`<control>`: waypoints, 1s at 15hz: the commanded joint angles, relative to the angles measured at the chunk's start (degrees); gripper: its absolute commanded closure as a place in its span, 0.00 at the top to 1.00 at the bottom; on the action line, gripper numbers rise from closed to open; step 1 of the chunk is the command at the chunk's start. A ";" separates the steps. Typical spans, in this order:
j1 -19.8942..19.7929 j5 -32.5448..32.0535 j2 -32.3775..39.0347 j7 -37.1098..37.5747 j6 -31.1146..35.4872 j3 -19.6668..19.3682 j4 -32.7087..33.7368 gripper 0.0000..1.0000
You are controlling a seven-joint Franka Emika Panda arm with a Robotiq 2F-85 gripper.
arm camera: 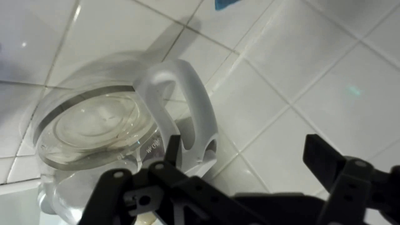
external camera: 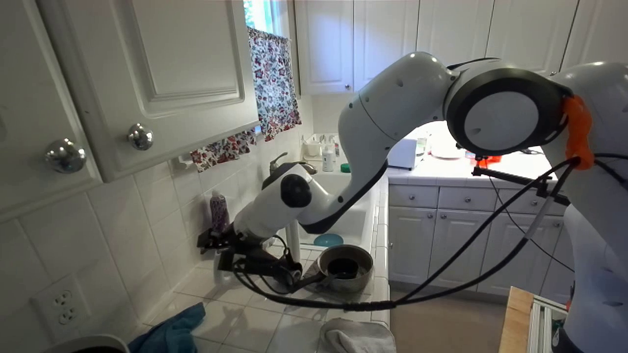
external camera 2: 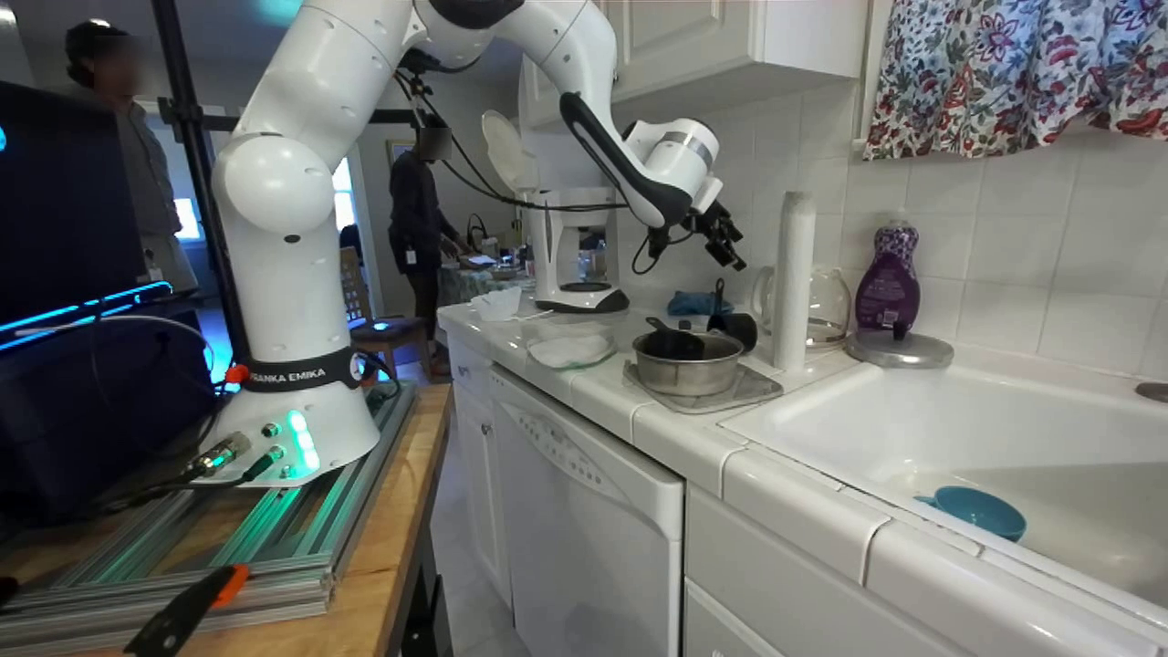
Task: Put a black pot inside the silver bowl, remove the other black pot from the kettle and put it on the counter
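Tool (arm camera: 243, 151): spread wide, pinching nothing, hanging above the tabletop (external camera: 260, 318).
Carafe handle (arm camera: 200, 104): the finger (arm camera: 172, 150) nearer it overlaps its edge in the wrist view. Contact or gap, I can't tell; I'd treat it as a snag risk.
Glass coffee carafe (arm camera: 93, 125): no pot seen in it, though the tool covers part. I judge both pot moves made, leaving me to clear off: straight up first, fingers wide, no sideways sweep, since glass may tip.
White cylinder (external camera 2: 794, 281): upright close by the carafe; swing away only once well above it.
Second black pot (external camera 2: 737, 330): behind the silver saucepan (external camera 2: 692, 376) in an exterior view, apparently on the tabletop. Base hidden; unclear whether the dark stick (external camera 2: 719, 297) above is its handle or the saucepan's.
Long-handled black pot (external camera: 342, 268): inside the silver saucepan; underside out of sight.
Kettle: none I can name for sure; the carafe is my best guess.
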 commanded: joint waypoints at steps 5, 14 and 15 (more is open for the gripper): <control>-3.84 -10.82 -11.27 0.92 24.36 -4.85 -21.49 1.00; 19.18 -27.79 -7.85 14.59 42.63 -39.30 -13.99 1.00; 22.36 -26.91 -6.08 14.12 44.39 -44.12 -13.71 1.00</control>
